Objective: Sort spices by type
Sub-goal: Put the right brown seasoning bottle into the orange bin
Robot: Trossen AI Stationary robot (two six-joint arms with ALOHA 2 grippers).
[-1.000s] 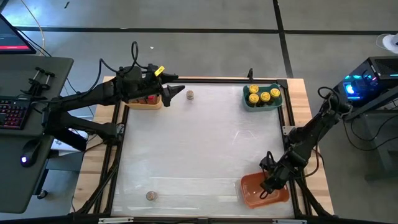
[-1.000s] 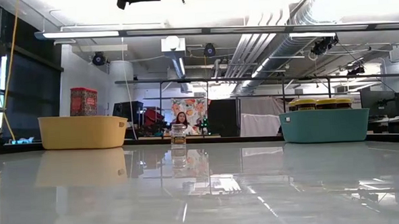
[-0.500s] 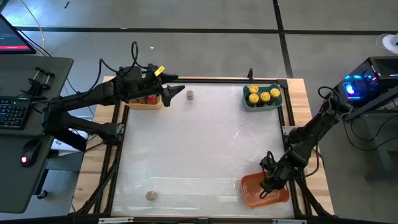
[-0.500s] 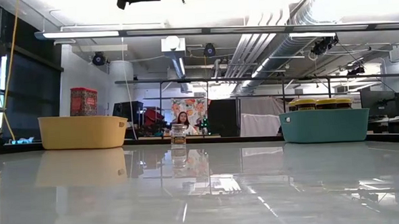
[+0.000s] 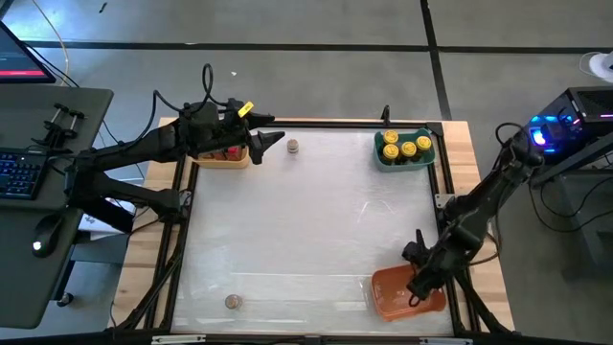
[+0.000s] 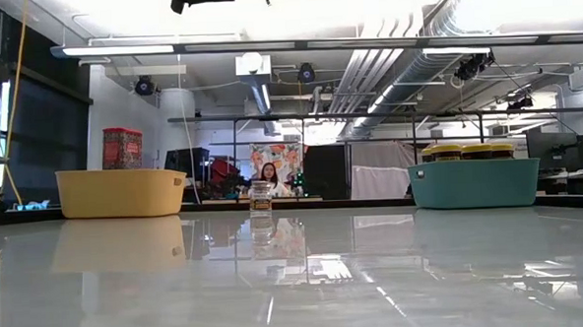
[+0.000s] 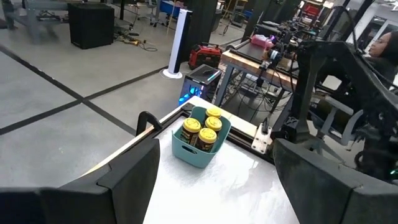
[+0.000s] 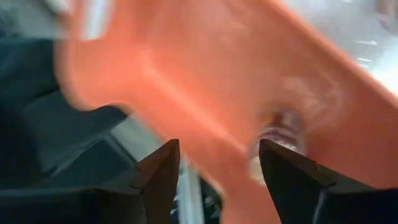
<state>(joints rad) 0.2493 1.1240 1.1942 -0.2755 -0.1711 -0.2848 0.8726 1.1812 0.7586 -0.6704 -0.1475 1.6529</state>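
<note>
Looking straight down in the high view, the left hand (image 5: pixel 275 142) hangs just past the yellow tray (image 5: pixel 222 154), its fingers spread and holding nothing. A small grey-brown jar (image 5: pixel 293 146) stands just ahead of those fingertips, apart from them. The arm covers most of the yellow tray, so only a trace of red inside it shows. The right hand (image 5: pixel 418 287) is above the orange tray (image 5: pixel 393 292); its fingers are too dark and small here to read. Well away from both hands, a second grey-brown jar (image 5: pixel 233 302) sits alone on the desk (image 5: pixel 306 220), and the teal tray (image 5: pixel 402 149) holds yellow-lidded jars (image 5: pixel 401 146).

From the low view, only a dark fingertip of the left hand appears, at the top edge. A red box (image 6: pixel 122 148) rises above the yellow tray's rim, one jar stands mid-desk, and only the lids of the yellow-lidded jars clear the teal tray's wall. A person shows small in the room behind.

Past the left wrist's parted fingers (image 7: pixel 134 168), the teal tray lies far ahead with its jars; the jar near this hand is out of frame.

Between the right wrist's fingers (image 8: pixel 160 171), which stand apart and released, only blurred orange tray fills the gap, with a round jar-like shape beside one finger, too smeared to name.
</note>
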